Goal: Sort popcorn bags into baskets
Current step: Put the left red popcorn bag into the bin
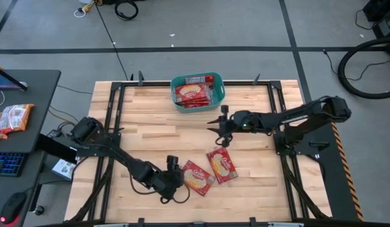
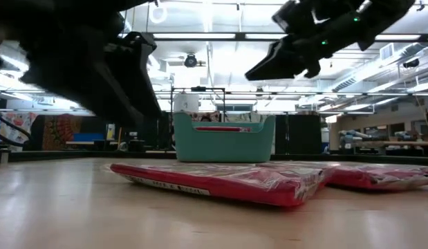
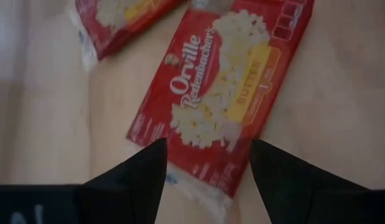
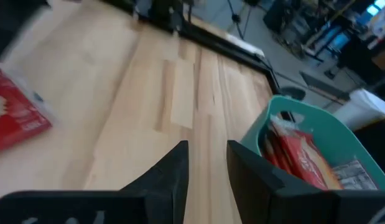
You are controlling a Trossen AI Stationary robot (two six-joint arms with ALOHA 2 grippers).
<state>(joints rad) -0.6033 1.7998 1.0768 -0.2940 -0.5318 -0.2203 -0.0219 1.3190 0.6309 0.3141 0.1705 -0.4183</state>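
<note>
Two flat red popcorn bags (image 1: 196,177) (image 1: 222,165) lay side by side on the pale wooden table (image 1: 150,135). More sat in the teal plastic basket (image 1: 217,98) at the far edge. Left pincer (image 1: 174,173) hung just beside the nearer bag, fingers spread. Right pincer (image 1: 220,125) hovered between basket and bags, slightly parted, holding nothing.

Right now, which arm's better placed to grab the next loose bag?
Left. The left gripper sits open beside the nearer popcorn bag, its fingers still above the table. The right gripper, empty, is nearer the basket.
</note>
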